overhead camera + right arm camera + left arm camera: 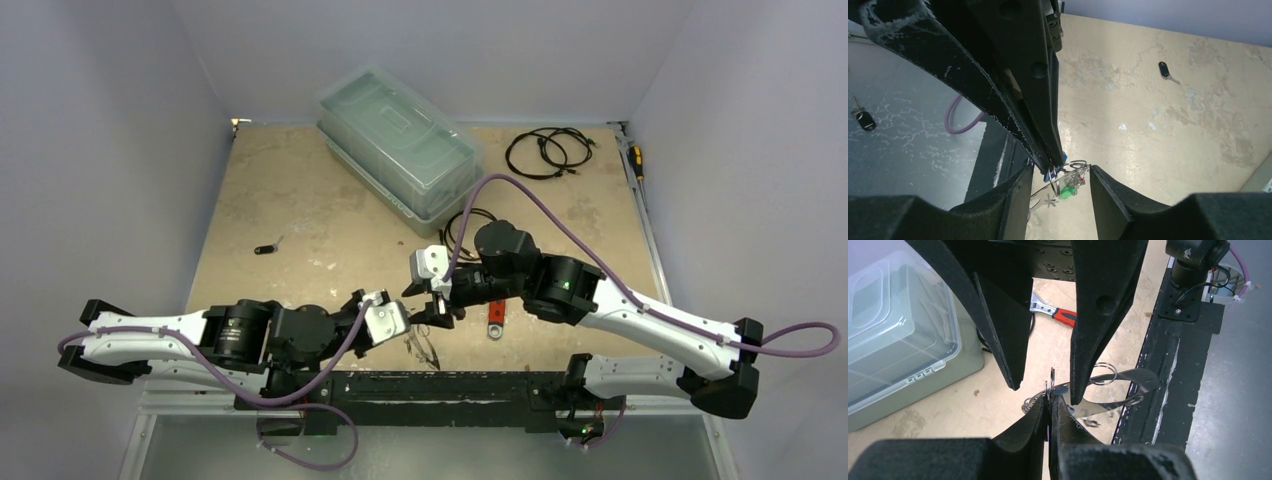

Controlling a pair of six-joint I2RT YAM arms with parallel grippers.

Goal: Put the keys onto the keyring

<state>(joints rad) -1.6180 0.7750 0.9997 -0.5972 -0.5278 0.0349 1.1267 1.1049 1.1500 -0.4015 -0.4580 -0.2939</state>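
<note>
Between your right gripper's point(1060, 172) spread jaws hang the keyring point(1077, 163) and its tagged keys point(1067, 192), just below the left gripper point(1050, 402), whose jaws are pressed together on the ring's wire. Your right arm looks nearer, and the wire runs across its gap.

No text, brand, number or sign can be read anywhere: the keys point(1068, 192), the wrench point(1064, 316) and the box point(400, 150) on the table point(300, 220) show no legible marking, and any print on the arms is too small to tell.
</note>
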